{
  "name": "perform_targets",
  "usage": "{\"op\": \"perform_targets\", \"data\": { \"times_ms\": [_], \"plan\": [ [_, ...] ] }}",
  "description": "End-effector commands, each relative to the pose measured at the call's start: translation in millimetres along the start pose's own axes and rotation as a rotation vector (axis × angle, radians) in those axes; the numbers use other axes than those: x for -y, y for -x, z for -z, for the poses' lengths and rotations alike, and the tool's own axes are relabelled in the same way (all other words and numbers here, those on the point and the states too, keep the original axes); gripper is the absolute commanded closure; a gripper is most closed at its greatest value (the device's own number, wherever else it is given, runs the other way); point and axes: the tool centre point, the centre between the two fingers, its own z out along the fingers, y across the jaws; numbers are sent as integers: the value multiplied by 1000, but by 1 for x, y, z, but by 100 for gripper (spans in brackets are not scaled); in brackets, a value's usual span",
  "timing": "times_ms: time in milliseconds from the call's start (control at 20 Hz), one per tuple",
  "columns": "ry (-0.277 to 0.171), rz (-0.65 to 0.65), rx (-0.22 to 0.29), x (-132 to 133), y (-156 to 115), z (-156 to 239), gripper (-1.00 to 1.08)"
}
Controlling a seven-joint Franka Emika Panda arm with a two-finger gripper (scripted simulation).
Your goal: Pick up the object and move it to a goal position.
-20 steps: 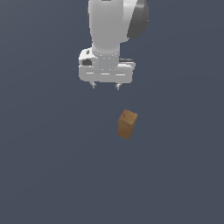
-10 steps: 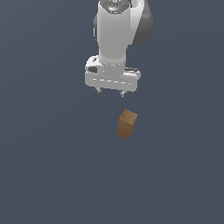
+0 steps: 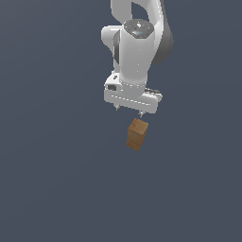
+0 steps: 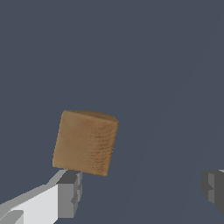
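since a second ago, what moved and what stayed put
The gripper moved toward the exterior view's right and down, and now hangs open just above the block, not touching it. Nothing was grasped or released. The block stayed where it was, standing upright.

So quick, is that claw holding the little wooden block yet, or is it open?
Claw: open and empty, fingers spread wide; the wooden block sits just below it, not gripped.
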Motion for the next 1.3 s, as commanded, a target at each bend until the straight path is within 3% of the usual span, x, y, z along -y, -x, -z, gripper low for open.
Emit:
{"op": "perform_targets", "data": {
  "times_ms": [0, 550, 1250],
  "plan": [
    [-7, -50, -5, 12, -2, -9, -92],
    [-30, -191, -17, 46, -6, -37, -92],
    [-33, -213, -18, 52, -6, -54, -92]
  ]
}}
